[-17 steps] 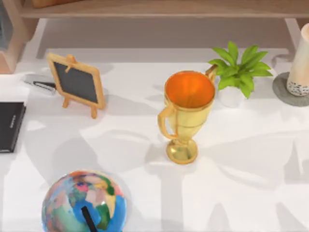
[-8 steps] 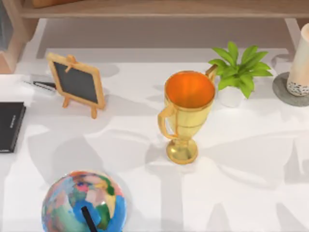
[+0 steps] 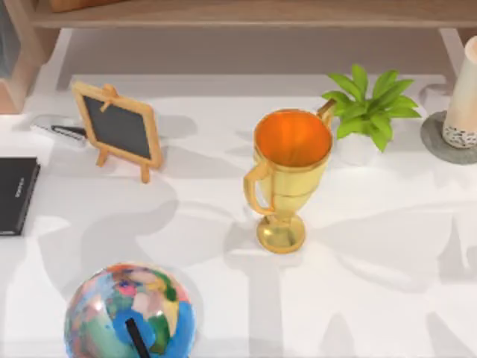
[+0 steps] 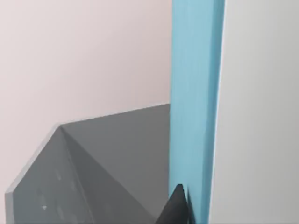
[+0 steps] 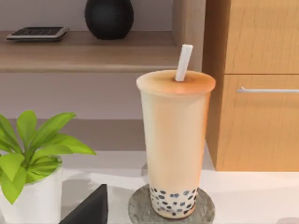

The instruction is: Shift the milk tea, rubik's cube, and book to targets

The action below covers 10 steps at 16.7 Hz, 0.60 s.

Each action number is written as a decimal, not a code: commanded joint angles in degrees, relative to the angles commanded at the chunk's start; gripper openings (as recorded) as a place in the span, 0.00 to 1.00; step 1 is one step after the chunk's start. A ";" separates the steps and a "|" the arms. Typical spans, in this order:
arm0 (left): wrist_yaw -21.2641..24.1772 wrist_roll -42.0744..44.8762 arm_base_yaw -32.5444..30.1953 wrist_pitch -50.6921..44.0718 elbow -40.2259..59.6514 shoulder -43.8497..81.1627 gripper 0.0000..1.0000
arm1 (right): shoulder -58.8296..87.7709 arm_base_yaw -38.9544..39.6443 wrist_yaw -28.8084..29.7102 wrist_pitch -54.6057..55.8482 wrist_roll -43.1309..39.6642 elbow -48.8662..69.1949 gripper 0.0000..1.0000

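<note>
White bench | we see tall cream milk tea seated on grey stone disc | left pincer grips teal-blue book; right pincer's state: cannot tell | lower the book flat, squarely onto thin black slab.

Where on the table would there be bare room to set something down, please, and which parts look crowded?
The widest bare patch lies right of the trophy, in front of the plant and the grey disc bearing the milk tea. A smaller one sits between the chalkboard, the globe and the trophy. The back row and left edge, by the black slab, are crowded.
</note>
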 joint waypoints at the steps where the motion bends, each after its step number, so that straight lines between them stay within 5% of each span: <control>1: 0.11 3.30 0.50 0.00 -1.11 -1.56 0.00 | 0.00 0.00 0.00 0.00 0.00 0.00 1.00; 10: 0.68 29.62 3.68 0.38 -12.64 -13.75 0.00 | 0.00 0.00 0.00 0.00 0.00 0.00 1.00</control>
